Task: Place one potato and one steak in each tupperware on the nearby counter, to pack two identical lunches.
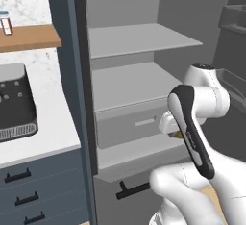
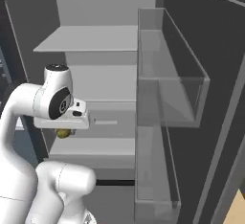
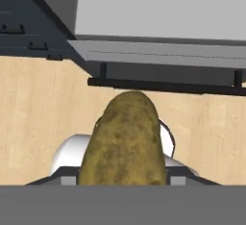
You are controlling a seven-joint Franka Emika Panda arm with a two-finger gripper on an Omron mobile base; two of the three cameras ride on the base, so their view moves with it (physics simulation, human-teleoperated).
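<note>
The gripper is closed on the potato, holding it in front of the open fridge, above the wooden floor; the counter lies to the left.

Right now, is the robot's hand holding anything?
End effector: closed on the potato.
</note>
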